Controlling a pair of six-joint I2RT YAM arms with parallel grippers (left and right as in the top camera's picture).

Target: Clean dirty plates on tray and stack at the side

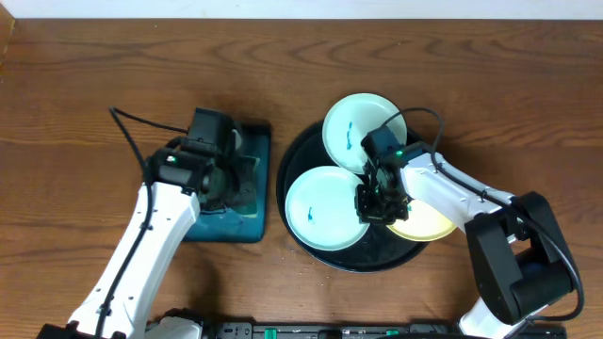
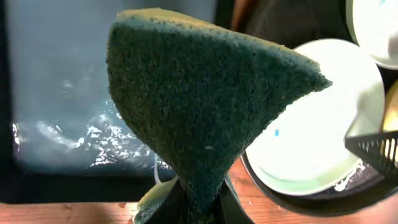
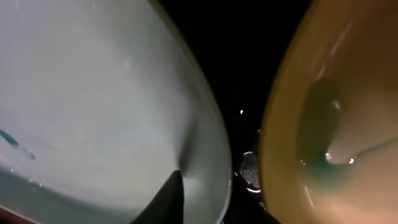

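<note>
Here, all three plates lie on the black tray [image 1: 311,240], which sits on the desk [image 1: 94,75] right of centre. The upper cyan plate [image 1: 363,132] is at the tray's far side and carries a dark blue smear [image 1: 350,134] on its left half. The left cyan plate [image 1: 323,207] lies just below it, toward the tray's left, with a tiny blue mark [image 1: 311,209] on its face. The yellow plate [image 1: 426,226] sits at the tray's right and is partly covered by the right arm [image 1: 443,184].

The right jaws hang low over the gap between the left cyan plate and the yellow plate. In the right wrist view one dark finger [image 3: 166,198] lies against the inside of the cyan plate's [image 3: 93,93] rim, with bare black tray [image 3: 242,62] showing between that plate and the yellow one [image 3: 336,93]. A wet, greenish puddle [image 3: 323,165] sits in the yellow plate. These jaws are not yet closed on the rim, merely astride it.

The left arm [image 1: 151,235] reaches over the teal tray [image 1: 231,229], just beside the black tray. Its jaws are clamped on a sponge [image 2: 205,106], dark green scrub side toward the camera. Below it, water glistens in the teal tray [image 2: 62,93].
</note>
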